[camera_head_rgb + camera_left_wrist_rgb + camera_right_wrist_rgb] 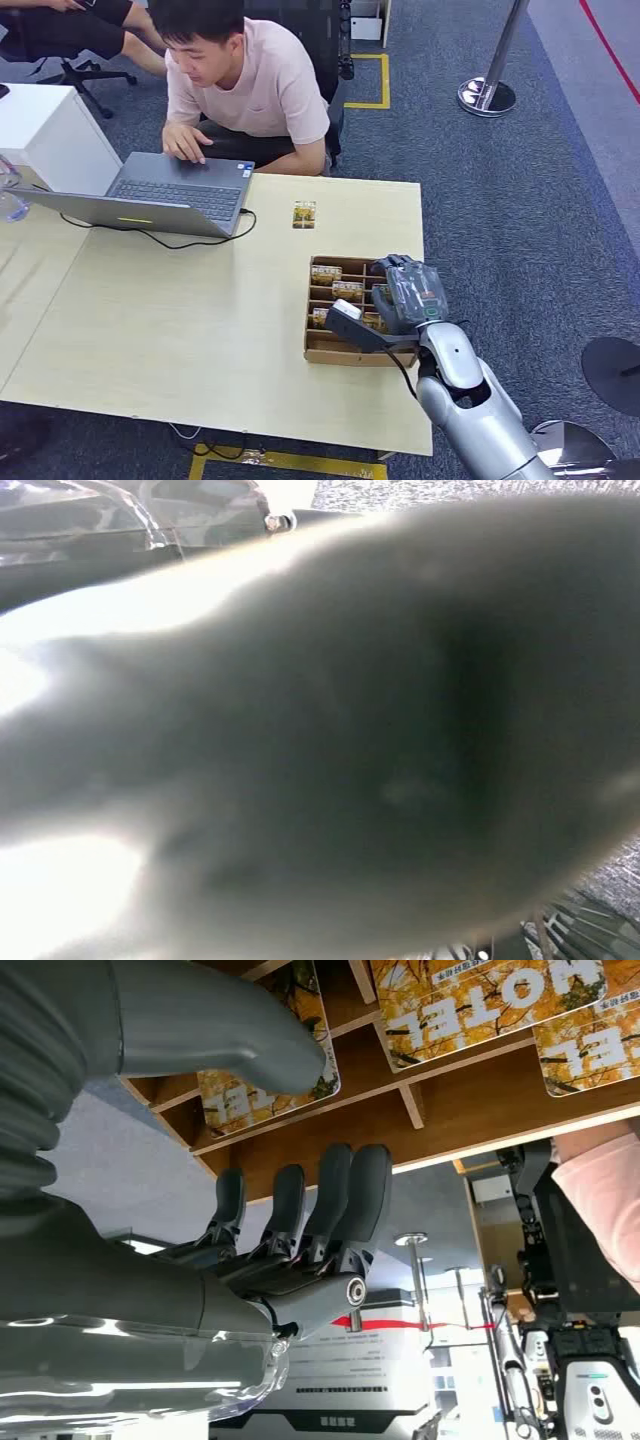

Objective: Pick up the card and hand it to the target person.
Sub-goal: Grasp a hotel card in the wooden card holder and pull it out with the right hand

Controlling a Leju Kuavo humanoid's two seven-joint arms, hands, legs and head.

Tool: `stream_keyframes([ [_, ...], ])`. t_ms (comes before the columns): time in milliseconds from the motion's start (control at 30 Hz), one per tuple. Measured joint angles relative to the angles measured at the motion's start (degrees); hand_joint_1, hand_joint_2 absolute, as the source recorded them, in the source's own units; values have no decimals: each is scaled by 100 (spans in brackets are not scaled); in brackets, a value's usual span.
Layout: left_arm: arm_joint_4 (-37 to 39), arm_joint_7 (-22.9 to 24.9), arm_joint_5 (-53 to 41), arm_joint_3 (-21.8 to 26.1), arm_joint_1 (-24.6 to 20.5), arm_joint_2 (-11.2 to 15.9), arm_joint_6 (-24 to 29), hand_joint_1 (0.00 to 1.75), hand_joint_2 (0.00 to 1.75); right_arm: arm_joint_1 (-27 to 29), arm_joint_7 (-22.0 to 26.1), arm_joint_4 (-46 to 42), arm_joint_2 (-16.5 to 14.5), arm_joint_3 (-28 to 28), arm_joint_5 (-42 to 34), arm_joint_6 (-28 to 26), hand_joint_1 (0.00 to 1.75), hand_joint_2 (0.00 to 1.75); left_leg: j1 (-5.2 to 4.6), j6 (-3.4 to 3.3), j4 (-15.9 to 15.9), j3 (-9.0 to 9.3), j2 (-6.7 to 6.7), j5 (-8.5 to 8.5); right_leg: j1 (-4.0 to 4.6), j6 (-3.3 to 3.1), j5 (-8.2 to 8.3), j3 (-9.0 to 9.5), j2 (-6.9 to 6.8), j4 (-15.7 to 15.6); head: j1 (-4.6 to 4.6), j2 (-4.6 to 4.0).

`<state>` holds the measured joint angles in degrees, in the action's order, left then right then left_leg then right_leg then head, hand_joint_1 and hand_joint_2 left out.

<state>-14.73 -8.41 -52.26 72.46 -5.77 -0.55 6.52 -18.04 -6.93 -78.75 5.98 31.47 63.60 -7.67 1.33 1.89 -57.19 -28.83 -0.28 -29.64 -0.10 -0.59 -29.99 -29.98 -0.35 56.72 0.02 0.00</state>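
— How is the light from the head view?
— Bright, even and sharp; soft shadows under the open grey laptop (162,195).
— And the wrists?
— The left wrist view is a dark blur with white glare. The right wrist view is crisp, with glare behind the dark fingers (332,1200).

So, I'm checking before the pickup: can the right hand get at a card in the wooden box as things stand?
Probably yes. The right hand hovers over the wooden box, its thumb already above a card, and nothing lies between the fingers and the open compartments.
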Motion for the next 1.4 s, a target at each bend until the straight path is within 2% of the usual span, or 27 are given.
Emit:
stream_keyframes([
  [100, 0, 0, 0, 0, 0, 0, 1, 0, 0, 0, -1, -1, 1, -1, 0, 0, 93, 175, 0, 0, 0, 0, 0, 0, 0, 0, 0, 0, 0, 0, 0, 0],
  [567, 0, 18, -2, 2, 0, 1, 19, 0, 0, 65, -7, -4, 39, -37, 0, 7, 110, 175, 0, 1, 0, 1, 0, 0, 0, 0, 0, 0, 0, 0, 0, 0],
  [1033, 0, 11, -5, 2, 0, 34, 19, 0, 0, 110, -5, -6, 47, -61, -3, 5, 107, 175, 0, 5, 0, 3, 0, 3, 0, -1, 1, 1, 0, 1, 1, 0],
  [1267, 0, -35, -8, 2, 0, 46, 14, 0, 0, 139, 2, -6, 59, -61, -19, 4, 115, 175, 0, 5, 0, 4, 0, 3, 0, -3, 2, 1, 1, 0, 0, 0],
  [1400, 0, -119, 22, 6, 0, 46, 2, 0, 175, 140, 4, -6, 67, -61, -20, 4, 115, 175, 0, 5, 0, 4, 0, 3, 0, -5, 3, 1, 1, 0, 1, 0],
])
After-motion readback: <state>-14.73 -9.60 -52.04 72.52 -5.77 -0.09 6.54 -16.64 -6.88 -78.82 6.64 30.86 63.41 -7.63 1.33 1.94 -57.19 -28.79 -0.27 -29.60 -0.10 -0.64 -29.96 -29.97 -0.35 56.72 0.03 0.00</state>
